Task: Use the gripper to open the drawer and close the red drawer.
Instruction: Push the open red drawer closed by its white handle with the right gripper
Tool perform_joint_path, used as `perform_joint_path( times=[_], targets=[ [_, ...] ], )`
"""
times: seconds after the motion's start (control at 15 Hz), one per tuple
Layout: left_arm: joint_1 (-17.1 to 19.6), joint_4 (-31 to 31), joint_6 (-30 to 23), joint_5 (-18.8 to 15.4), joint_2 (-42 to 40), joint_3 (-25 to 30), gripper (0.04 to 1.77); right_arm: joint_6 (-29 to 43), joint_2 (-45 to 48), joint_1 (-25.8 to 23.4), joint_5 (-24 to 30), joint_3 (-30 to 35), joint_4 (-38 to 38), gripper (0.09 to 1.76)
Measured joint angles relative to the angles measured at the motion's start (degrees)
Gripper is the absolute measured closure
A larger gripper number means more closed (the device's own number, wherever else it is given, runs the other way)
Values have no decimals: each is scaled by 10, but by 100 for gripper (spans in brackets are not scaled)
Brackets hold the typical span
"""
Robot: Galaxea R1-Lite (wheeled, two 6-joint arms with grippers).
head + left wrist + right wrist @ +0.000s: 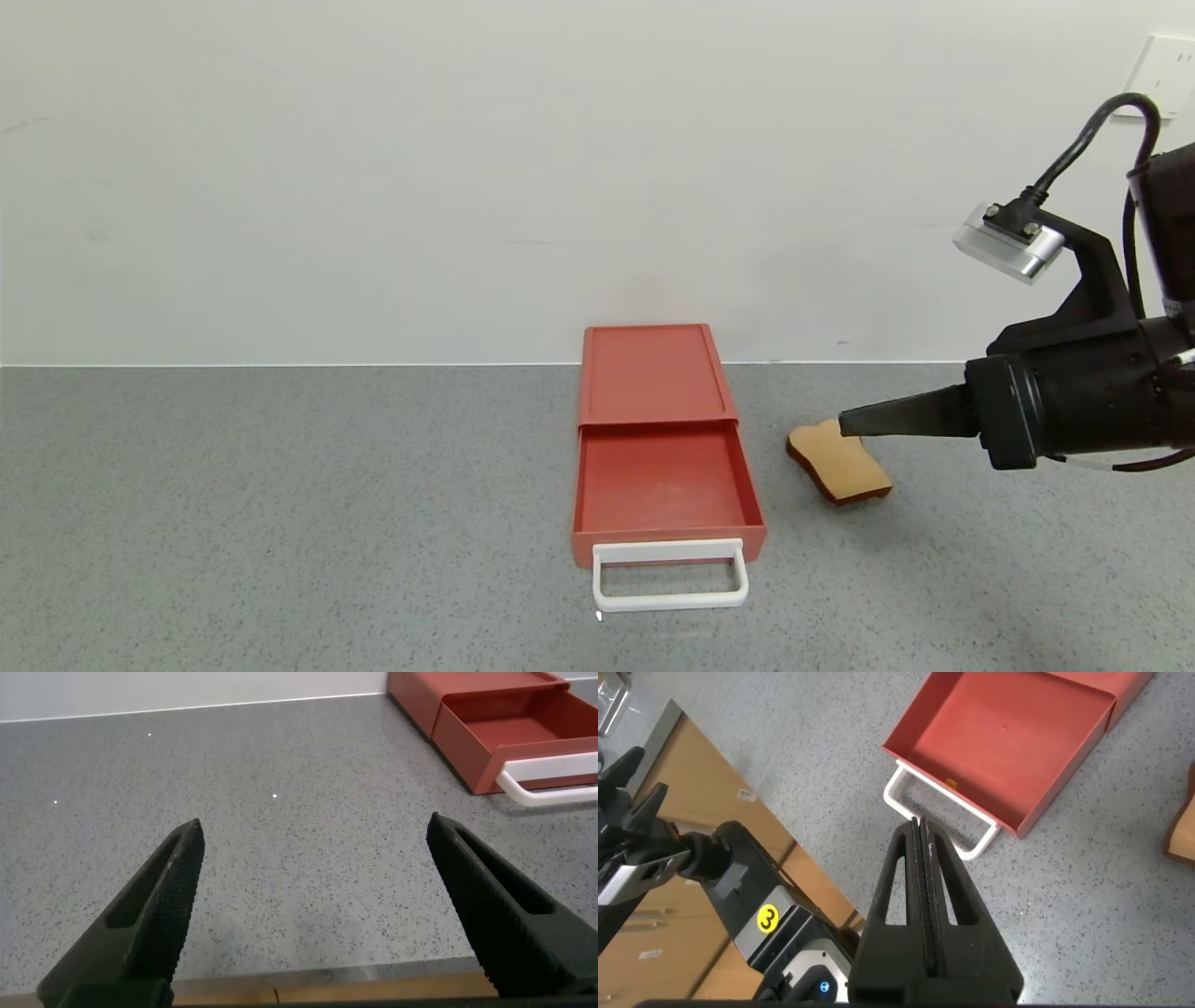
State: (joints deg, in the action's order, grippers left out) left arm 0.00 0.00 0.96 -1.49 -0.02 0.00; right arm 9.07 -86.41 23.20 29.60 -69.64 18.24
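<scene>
Right end effector [845, 425], pinched closed and empty, hovers beside the pulled-open red drawer [665, 485].

Drawer [661, 439]: on the table [280, 523], back end toward the wall [373, 168]; tray slid out toward the robot, handle [669, 576] at its near end.
Toast slice [838, 463]: on the table, right of the drawer, near it but apart.
Right gripper [845, 422]: right of the drawer, above the slice, tips pointing toward the drawer.
Left gripper [313, 849]: left of the drawer, well apart, high over the table.
</scene>
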Motion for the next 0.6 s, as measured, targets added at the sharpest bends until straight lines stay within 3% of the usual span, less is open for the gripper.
perform_joint_path(
  times=[0.6],
  targets=[
    [0,0,0,0,0,0,9,-1,0,-2,-1,1,0,173]
  ],
)
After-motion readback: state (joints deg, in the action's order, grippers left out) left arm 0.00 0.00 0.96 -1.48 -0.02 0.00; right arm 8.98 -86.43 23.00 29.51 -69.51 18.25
